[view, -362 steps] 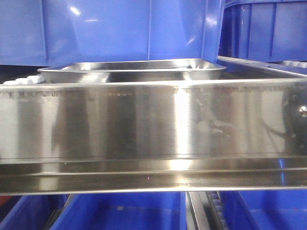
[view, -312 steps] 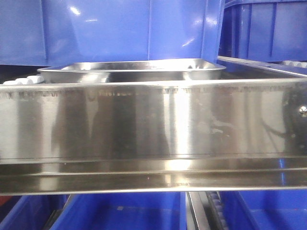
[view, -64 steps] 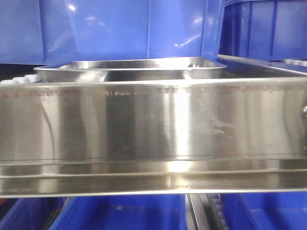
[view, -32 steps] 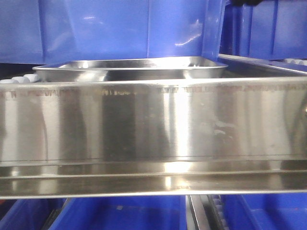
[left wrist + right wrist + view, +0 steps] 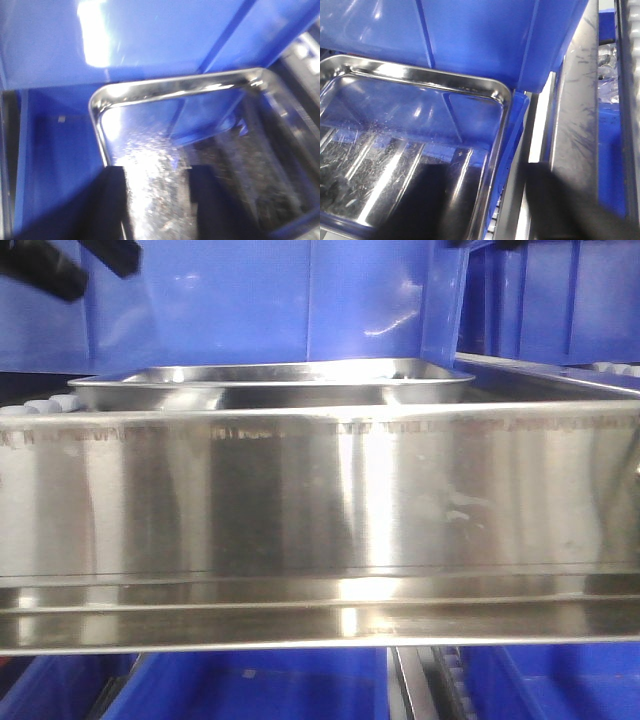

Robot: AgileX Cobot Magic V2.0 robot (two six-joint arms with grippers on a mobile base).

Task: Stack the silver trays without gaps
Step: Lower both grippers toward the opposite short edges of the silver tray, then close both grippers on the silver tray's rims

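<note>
I'm hanging my left gripper [image 5: 157, 172] and right gripper [image 5: 487, 175] over the two ends of the silver tray [image 5: 270, 380], both spread wide and holding nothing. The tray is sitting at upper centre of the front view, behind the steel shelf rail [image 5: 300, 490], with a blue bin [image 5: 250, 300] behind it. I'm judging the stacking as barely begun: only one tray is showing, and nothing is gripped or lifted yet.
</note>
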